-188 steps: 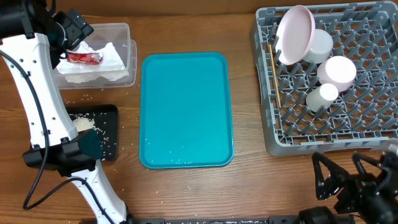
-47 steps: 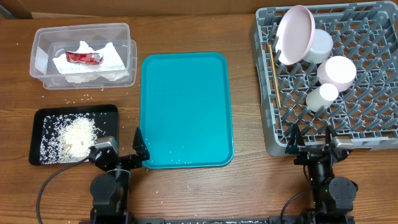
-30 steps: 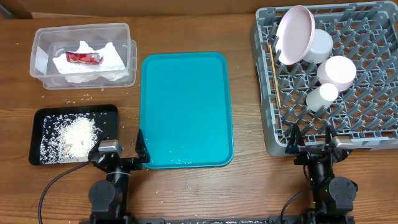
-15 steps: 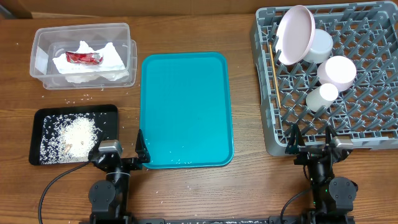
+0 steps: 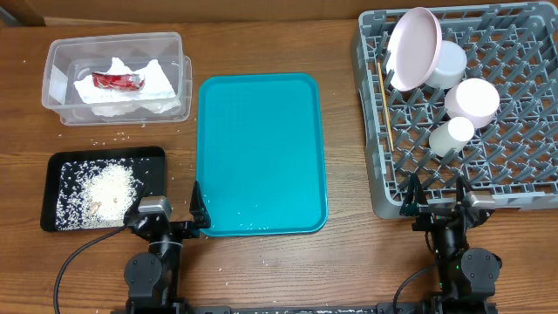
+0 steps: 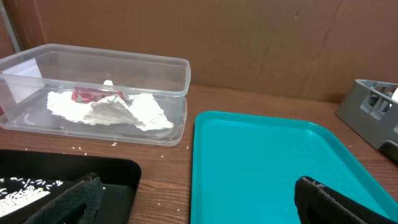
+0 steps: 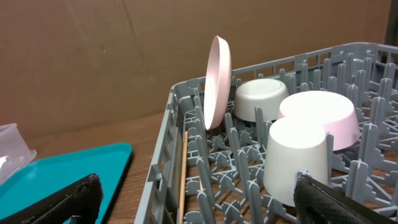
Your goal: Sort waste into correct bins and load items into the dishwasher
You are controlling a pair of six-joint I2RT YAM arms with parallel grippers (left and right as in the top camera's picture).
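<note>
- The left arm has pulled back since the earliest overhead view, where it reached over the tub. Over the last second nothing has shifted.
- At the lower left of the overhead frame my left hand (image 5: 168, 212) is parked, fingers spread wide and empty. At the lower right the right hand (image 5: 436, 205) is likewise spread and empty.
- Upper left, the crumpled white paper napkin (image 5: 139, 98) and small red wrapper (image 5: 118, 81) lie in the clear rectangular plastic tub (image 5: 52, 52). Below it, white rice (image 5: 109, 185) is heaped in the shallow black rectangular tray (image 5: 155, 157), just left of the left hand.
- On the right, the pale-pink round plate (image 5: 414, 44), small white cup (image 5: 452, 135) and thin wooden chopsticks (image 5: 385, 105) sit in the large grey plastic dish rack (image 5: 514, 187).
- What I judge is left: stray rice grains (image 5: 113, 137) on the counter (image 5: 349, 262) between tub and black tray. They lie up-frame and left of the left hand, which is far nearer. They are a loose scatter with no long axis.
</note>
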